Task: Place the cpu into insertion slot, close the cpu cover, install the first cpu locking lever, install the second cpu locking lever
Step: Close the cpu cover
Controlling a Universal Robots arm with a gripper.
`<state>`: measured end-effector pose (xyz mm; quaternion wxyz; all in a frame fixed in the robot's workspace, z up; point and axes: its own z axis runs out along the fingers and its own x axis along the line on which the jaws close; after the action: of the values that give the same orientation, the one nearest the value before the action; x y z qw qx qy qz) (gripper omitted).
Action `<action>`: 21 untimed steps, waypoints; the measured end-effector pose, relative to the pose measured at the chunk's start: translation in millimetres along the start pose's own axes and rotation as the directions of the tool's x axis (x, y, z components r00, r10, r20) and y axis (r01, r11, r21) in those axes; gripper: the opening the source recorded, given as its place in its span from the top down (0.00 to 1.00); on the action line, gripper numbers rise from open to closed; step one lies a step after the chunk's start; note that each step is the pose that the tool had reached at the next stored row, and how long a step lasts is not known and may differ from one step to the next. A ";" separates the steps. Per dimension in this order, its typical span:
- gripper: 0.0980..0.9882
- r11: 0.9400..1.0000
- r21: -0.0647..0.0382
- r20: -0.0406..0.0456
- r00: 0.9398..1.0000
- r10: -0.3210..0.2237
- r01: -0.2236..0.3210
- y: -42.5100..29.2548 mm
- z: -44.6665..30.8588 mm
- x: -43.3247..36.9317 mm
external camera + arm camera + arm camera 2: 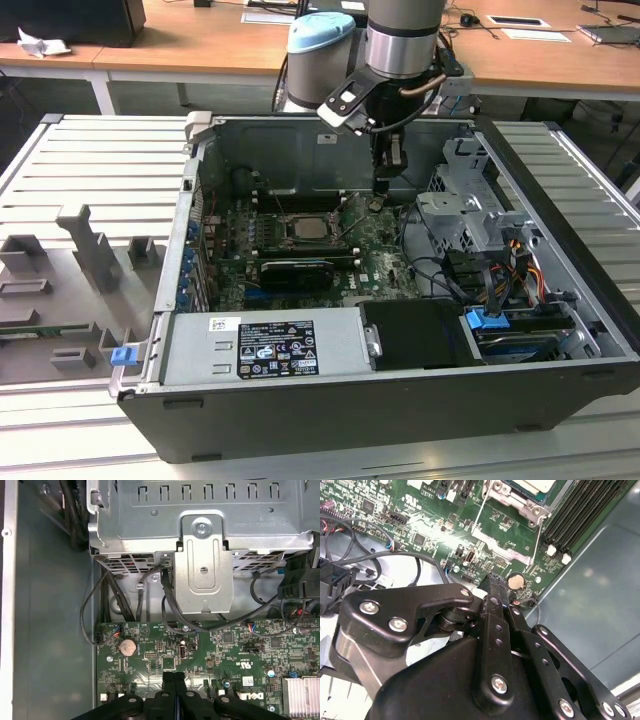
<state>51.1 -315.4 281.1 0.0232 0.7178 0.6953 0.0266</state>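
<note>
case [330, 425]: open on the surface [90, 160], across the middle of the exterior view.
board [378, 240]: green, flat on the case floor.
gripper [383, 186]: fingers pressed together with nothing between them; it hangs tip-down over the board just above frame centre, near the coin cell [128, 647] in the first wrist view.
cpu [305, 227]: flat in its socket at frame centre.
bearing: the cpu lies toward the exterior view's left of the gripper and slightly lower in frame, near but not touching.
</note>
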 end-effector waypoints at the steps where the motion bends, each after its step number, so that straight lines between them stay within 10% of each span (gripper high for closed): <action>1: 0.99 1.000 0.000 0.000 1.000 0.000 0.000 -0.1 2.3 0.0; 21: 0.99 1.000 0.000 0.000 1.000 0.000 0.000 -10.5 30.1 -1.2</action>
<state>42.8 -316.2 250.3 0.0233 0.7178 0.6953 0.0266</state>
